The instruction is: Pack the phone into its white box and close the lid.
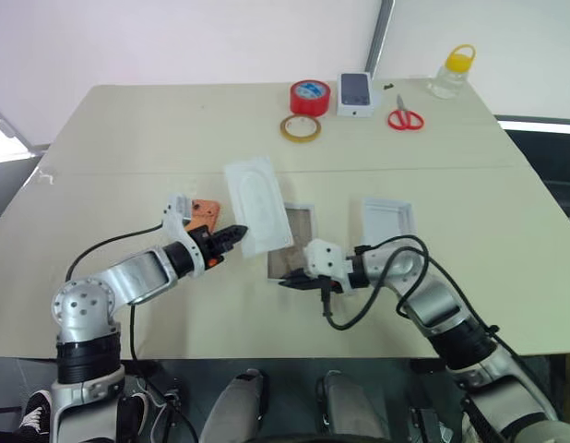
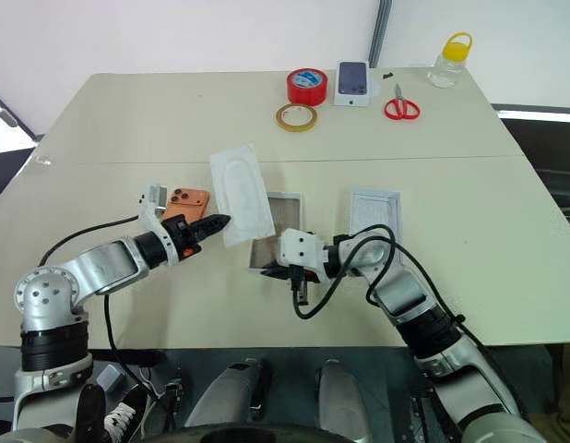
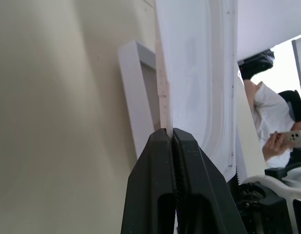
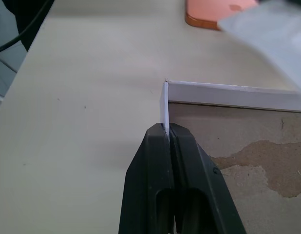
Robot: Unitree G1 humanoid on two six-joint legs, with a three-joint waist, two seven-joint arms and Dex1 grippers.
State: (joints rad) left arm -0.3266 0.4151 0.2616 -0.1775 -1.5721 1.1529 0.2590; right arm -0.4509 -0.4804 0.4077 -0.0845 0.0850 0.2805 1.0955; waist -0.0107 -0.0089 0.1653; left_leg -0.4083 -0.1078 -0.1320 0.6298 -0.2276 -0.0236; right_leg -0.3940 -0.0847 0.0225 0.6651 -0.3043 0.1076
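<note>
Nearest the table's front edge: the right gripper (image 4: 168,134), two black fingers pressed together on the near short wall of the white box (image 1: 292,242), a shallow white rectangular tray with a mottled brownish inner floor, lying open on the cream tabletop (image 1: 128,138). The wall is seen pinched at a corner in the right wrist view.

Farther back and higher, to the robot's left: the left gripper (image 1: 234,234), fingers clamped on the edge of a flat white insert with an oval emboss (image 1: 258,205). The insert is held tilted above the table, its far end raised, partly over the tray's left side.

Just behind the left gripper: the phone (image 1: 205,213), an orange smartphone with rounded corners, lying flat on the table, back upward, camera lenses visible, outside the tray and to its left.

To the right of the tray, apart from it: the lid (image 1: 387,218), a shallow white rectangular shell lying hollow side up.

Far edge of the table, left to right: a ring of tan tape (image 1: 301,128), a red tape roll (image 1: 310,97), a small white box picturing a dark phone (image 1: 356,94), red-handled scissors (image 1: 406,116), a clear bottle with a yellow cap (image 1: 451,72).

In the left wrist view, beyond the table: a seated person holding a phone (image 3: 274,131).
</note>
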